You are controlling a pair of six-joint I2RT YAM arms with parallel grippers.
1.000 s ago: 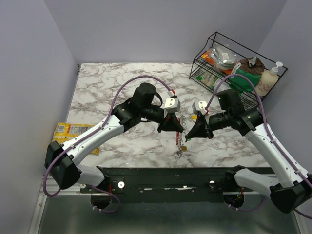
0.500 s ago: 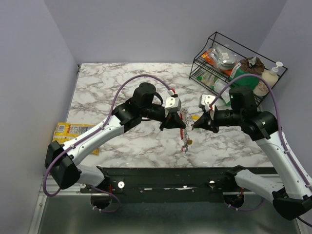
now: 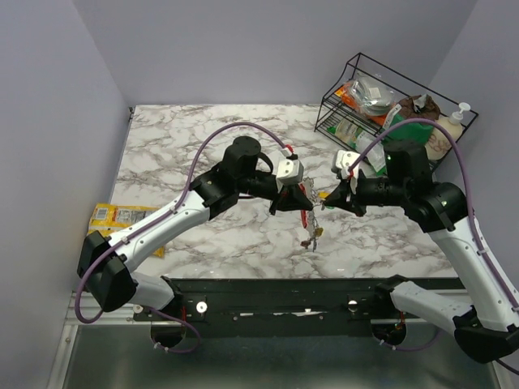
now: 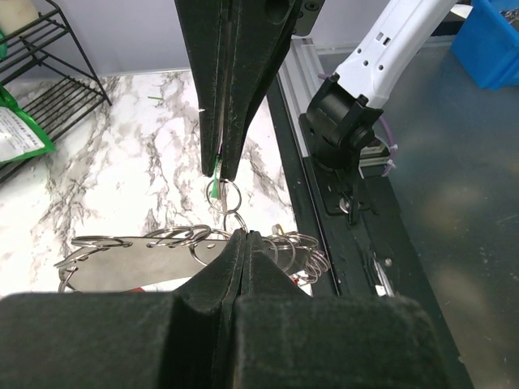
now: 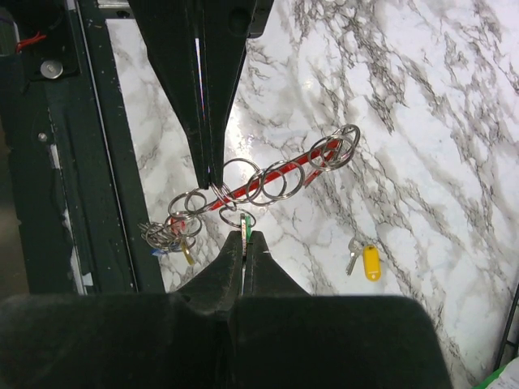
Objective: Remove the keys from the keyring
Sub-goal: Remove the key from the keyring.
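Observation:
The keyring point(image 3: 305, 212), a red and grey metal bar threaded with steel split rings, hangs in the air above the marble between the two arms. My left gripper point(image 3: 300, 199) is shut on it; its jaws point(image 4: 241, 235) pinch a split ring. My right gripper point(image 5: 243, 239) is shut on a green key point(image 5: 246, 231) whose ring still hooks the bar point(image 5: 310, 156). The other keys point(image 5: 170, 235) dangle in a bunch at the bar's low end. One yellow key point(image 5: 371, 262) lies loose on the table.
A black wire rack point(image 3: 381, 113) with packets and a soap bottle point(image 3: 454, 126) stands at the back right. A yellow snack packet point(image 3: 122, 217) lies at the table's left edge. The black base rail point(image 3: 284, 296) runs along the near edge.
My right gripper has moved up and away from the near edge with the green key. The left gripper has shifted slightly right, and the keyring hangs higher.

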